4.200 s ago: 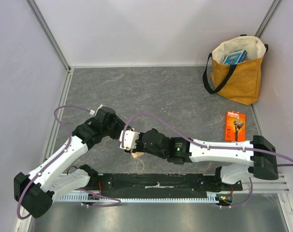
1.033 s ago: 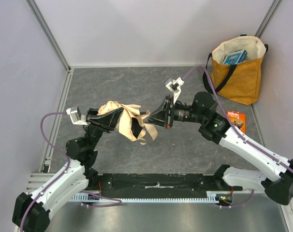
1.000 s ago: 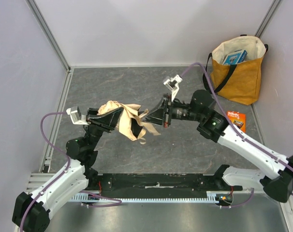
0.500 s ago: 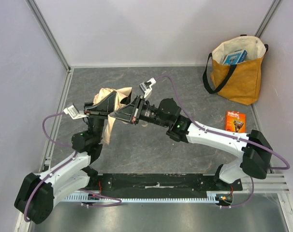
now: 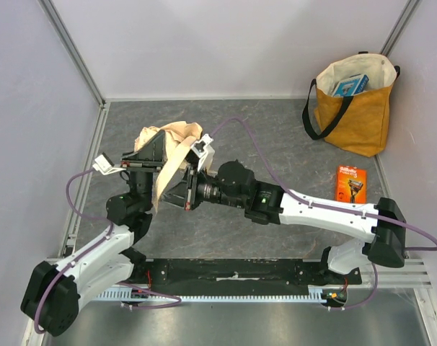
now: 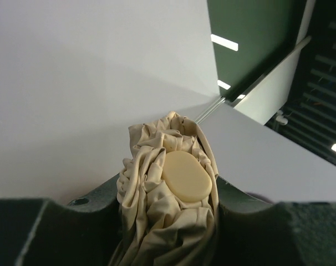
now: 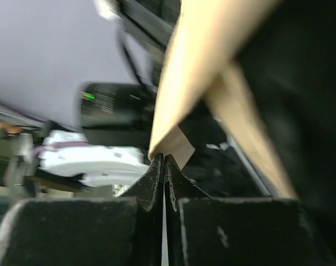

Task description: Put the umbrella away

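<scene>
The umbrella [image 5: 177,137] is a crumpled bundle of pale beige fabric held above the left half of the table. My left gripper [image 5: 153,150] is shut on it. In the left wrist view the bundled fabric [image 6: 157,221] fills the gap between the dark jaws of the left gripper [image 6: 171,194], with a cream oval cap [image 6: 186,176] on top. A beige strap [image 5: 163,180] hangs from the bundle. My right gripper [image 5: 185,190] sits just right of that strap. In the right wrist view the right gripper [image 7: 164,159] is shut, pinching the strap's end [image 7: 176,145]. The handle is hidden.
A mustard-yellow tote bag [image 5: 354,112] with black straps stands open at the back right corner, a blue box [image 5: 348,85] inside it. An orange razor pack [image 5: 350,187] lies flat near the right wall. Pale walls enclose the grey table [image 5: 276,144] on three sides.
The right gripper has swung left and toward the near side, drawing the strap round the bundle. The left gripper has tilted the umbrella up and back to the left.
</scene>
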